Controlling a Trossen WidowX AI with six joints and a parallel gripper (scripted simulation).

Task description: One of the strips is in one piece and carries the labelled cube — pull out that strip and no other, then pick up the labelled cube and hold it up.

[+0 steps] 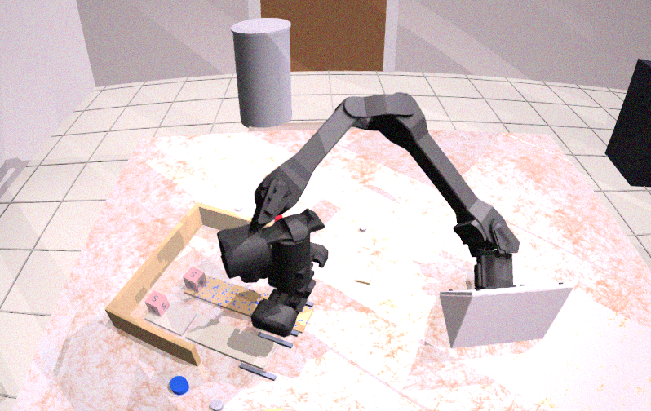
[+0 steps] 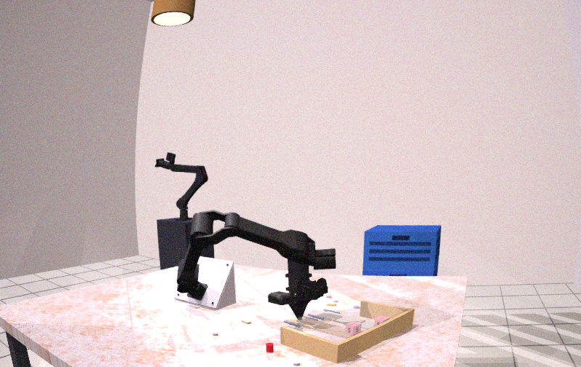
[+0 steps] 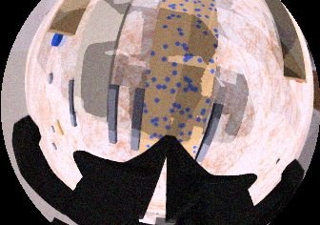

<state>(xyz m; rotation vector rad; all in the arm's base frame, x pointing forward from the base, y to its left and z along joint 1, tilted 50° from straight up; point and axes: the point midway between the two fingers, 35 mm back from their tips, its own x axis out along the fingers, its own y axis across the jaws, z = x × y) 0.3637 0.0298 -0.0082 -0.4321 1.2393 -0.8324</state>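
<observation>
A tan strip with blue dots (image 1: 223, 295) (image 3: 164, 71) runs unbroken where it shows; my gripper hides part of it in the top view. A pink cube marked S (image 1: 194, 279) (image 2: 352, 328) sits at its far end. A plain grey-beige strip (image 1: 236, 343) (image 3: 95, 75) lies beside it, with a gap before a separate far piece (image 1: 170, 320). Another pink cube marked S (image 1: 157, 303) (image 2: 381, 320) stands on that piece. My gripper (image 2: 299, 317) (image 3: 170, 139) is shut and empty, pointing down over the near part of the dotted strip. Whether the tips touch it I cannot tell.
A low wooden wall (image 1: 157, 262) (image 2: 311, 343) encloses the far end and sides. Dark rails (image 1: 275, 339) (image 3: 112, 113) flank the strips' near ends. A blue disc (image 1: 179, 385) (image 3: 57, 39) and a red cylinder (image 2: 269, 347) (image 1: 278, 218) lie outside the wall.
</observation>
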